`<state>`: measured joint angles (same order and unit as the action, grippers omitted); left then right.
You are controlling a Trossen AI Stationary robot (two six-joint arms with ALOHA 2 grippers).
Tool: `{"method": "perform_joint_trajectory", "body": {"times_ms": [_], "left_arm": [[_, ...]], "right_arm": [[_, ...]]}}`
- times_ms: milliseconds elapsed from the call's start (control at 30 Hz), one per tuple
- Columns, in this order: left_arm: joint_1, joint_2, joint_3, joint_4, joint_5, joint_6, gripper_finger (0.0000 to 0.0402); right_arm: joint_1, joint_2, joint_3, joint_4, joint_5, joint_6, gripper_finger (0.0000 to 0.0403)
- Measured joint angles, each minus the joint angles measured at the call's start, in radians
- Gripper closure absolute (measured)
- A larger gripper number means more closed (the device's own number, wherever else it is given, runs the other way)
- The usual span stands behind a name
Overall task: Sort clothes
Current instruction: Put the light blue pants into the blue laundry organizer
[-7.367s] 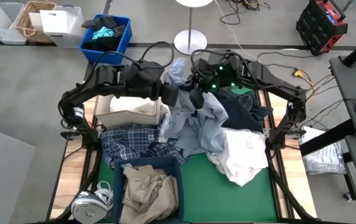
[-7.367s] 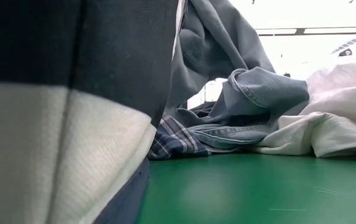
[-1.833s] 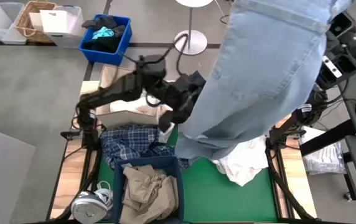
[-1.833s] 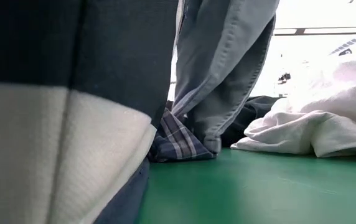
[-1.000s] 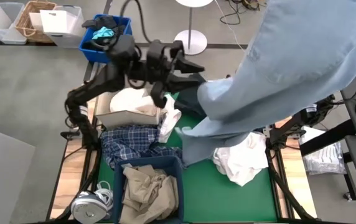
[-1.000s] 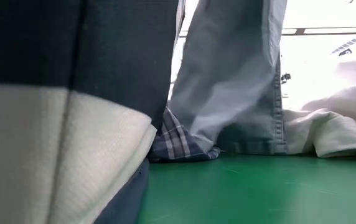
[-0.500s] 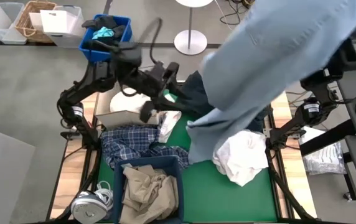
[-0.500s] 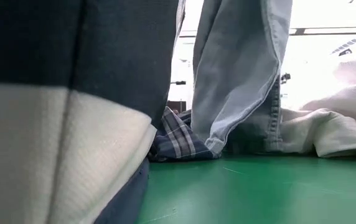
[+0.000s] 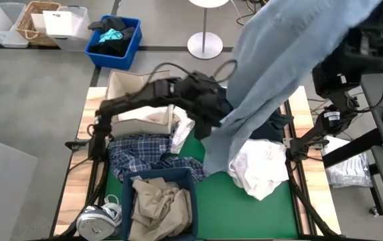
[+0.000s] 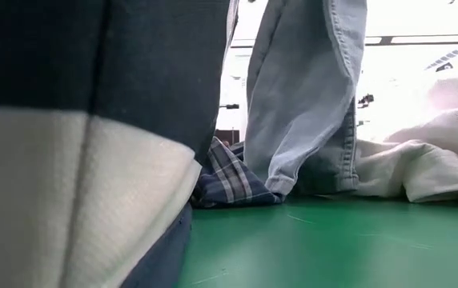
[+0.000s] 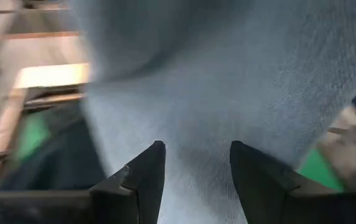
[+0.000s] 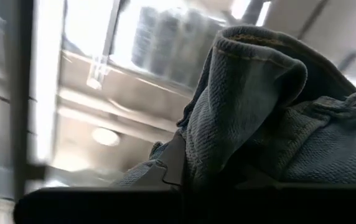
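My right gripper is clamped on a thick folded hem of the light blue denim, whose coarse weave and stitched seam fill the right wrist view. Held high, the denim hangs as a long pale sheet from the upper right of the high view down to centre frame, its cuffed end reaching the green table in the low view.

My left gripper has its dark fingers spread apart, pressed up close to the denim's fine-grained cloth at centre frame in the high view, gripping nothing.

The denim hides much of the table. Below it lie a crumpled white shirt, a dark navy piece and, left of centre, the rumpled plaid shirt. Tan trousers sit bunched in a blue bin at lower left. A cardboard box holds pale cloth.
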<state>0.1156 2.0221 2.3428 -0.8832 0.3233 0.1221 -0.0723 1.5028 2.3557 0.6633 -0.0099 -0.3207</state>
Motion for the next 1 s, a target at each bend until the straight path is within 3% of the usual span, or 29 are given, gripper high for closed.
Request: {"method": "perform_joint_trajectory", "body": {"times_ms": [100,267,367,467,533,600,800,1000], "left_arm": [[-0.037,0.025,0.000,0.056,0.061,-0.007,0.0249],[-0.064,0.045,0.002,0.098,0.049,-0.016,0.0251],[-0.064,0.046,0.002,0.105,-0.091,-0.052,0.0251],[-0.062,0.045,0.002,0.100,-0.359,-0.088,0.0251],[-0.056,0.042,0.002,0.086,-0.494,-0.090,0.0251],[-0.047,0.028,0.002,0.047,-0.539,-0.074,0.0251],[-0.043,-0.058,0.002,-0.072,-0.524,-0.038,0.0251],[-0.044,-0.153,0.002,-0.168,-0.523,-0.026,0.0251]], "right_arm": [[0.000,0.002,0.000,0.009,0.073,-0.112,0.0380],[0.000,0.003,0.000,0.031,0.075,-0.399,0.0380],[0.000,0.005,0.000,0.036,0.050,-0.514,0.0380],[0.000,0.005,0.000,0.031,-0.014,-0.537,0.0380],[0.000,0.005,0.000,0.017,-0.042,-0.459,0.0380],[0.000,0.004,0.000,-0.013,-0.047,-0.297,0.0379],[0.000,-0.017,0.000,-0.144,-0.061,0.192,0.0379],[0.000,-0.057,0.001,-0.183,-0.191,0.624,0.0381]]}}
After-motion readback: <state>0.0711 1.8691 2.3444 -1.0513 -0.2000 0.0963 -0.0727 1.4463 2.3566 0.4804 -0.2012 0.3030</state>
